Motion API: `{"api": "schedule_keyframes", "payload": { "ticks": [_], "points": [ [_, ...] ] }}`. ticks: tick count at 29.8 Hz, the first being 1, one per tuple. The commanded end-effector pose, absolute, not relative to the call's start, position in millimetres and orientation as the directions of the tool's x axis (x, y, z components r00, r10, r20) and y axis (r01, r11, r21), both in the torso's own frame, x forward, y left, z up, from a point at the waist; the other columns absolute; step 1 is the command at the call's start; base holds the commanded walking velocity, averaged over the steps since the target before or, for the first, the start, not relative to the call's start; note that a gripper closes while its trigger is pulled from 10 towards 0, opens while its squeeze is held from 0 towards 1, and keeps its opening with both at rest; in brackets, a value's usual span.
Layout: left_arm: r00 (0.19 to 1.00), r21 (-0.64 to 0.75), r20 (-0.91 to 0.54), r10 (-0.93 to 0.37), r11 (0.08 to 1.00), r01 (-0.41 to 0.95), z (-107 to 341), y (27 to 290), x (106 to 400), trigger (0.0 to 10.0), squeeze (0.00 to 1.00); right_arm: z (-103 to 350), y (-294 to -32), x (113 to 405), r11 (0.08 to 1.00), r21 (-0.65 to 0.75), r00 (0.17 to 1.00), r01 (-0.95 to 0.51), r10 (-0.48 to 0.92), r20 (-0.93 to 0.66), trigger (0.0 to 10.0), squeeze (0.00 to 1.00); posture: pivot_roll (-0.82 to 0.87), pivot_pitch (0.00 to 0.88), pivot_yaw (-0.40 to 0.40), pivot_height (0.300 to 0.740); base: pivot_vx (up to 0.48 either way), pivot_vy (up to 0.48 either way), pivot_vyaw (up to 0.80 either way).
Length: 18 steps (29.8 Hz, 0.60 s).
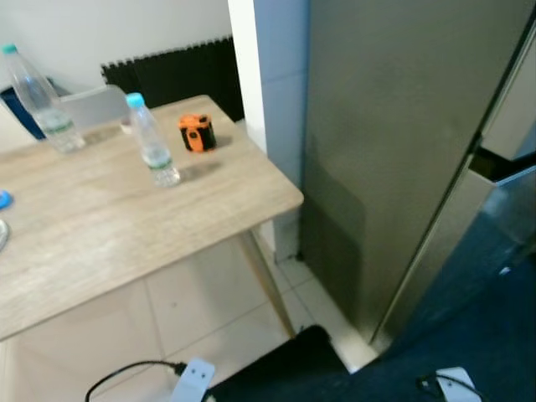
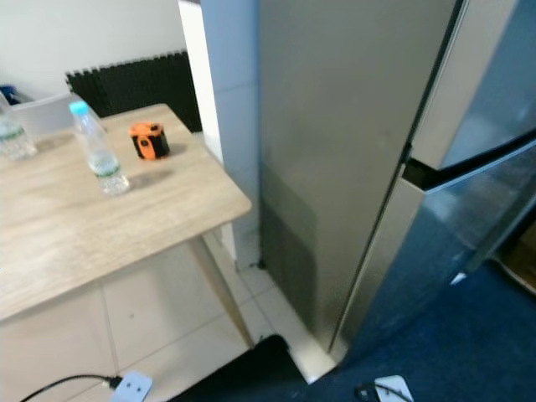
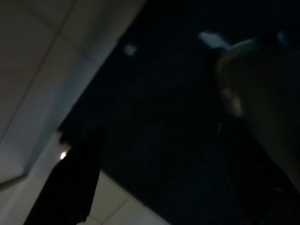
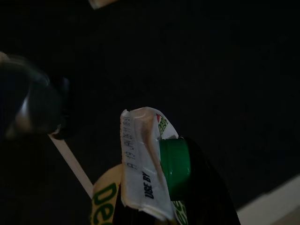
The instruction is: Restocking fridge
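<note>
Both head eyes look down, sharing table point(image 1: 126, 234) and fridge point(image 2: 352, 151); wrist cameras face dark floor.

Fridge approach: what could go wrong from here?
1. The right gripper holds a green-capped carton by its top; the grip looks partial, so it might slip while walking.
2. The fridge doors look closed, so a door must be opened first.
3. A cable loops out from the robot's own arm near the table, a possible snag.

Light wooden table point(image 1: 126, 243) on pale floor tiles point(image 1: 201, 310): two water bottles point(image 1: 152, 141) point(image 1: 38, 99) standing upright, well apart, an orange and black gadget point(image 1: 197, 133) near the back corner.
</note>
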State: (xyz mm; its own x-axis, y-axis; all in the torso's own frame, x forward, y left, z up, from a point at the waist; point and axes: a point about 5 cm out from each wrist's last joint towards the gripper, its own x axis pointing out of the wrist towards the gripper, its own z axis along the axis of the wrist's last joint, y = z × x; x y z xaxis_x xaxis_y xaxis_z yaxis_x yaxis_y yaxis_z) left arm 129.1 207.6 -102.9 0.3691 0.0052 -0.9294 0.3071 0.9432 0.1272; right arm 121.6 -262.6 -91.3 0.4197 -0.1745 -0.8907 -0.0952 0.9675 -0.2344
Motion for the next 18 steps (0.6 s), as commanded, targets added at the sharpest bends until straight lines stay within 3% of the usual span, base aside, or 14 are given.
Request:
{"api": "schedule_keyframes", "payload": {
  "ticks": [1,18],
  "points": [
    [0.366,0.126,-0.931,0.002,0.941,0.315,-103.4,207.1,127.9,10.0,0.00,-93.1,-263.2,115.7,0.967,-0.237,0.399,-0.092,-0.182,-0.899,10.0,0.00,-0.03,0.000,0.021,0.740,0.000,-0.409,0.00],
    [0.358,0.117,-0.934,-0.002,0.944,0.310,-104.8,205.3,124.5,10.0,0.00,-92.8,-265.0,115.3,0.964,-0.250,0.396,-0.090,-0.196,-0.897,10.0,0.00,-0.03,0.000,0.018,0.740,0.000,-0.411,0.00]
  ]
}}
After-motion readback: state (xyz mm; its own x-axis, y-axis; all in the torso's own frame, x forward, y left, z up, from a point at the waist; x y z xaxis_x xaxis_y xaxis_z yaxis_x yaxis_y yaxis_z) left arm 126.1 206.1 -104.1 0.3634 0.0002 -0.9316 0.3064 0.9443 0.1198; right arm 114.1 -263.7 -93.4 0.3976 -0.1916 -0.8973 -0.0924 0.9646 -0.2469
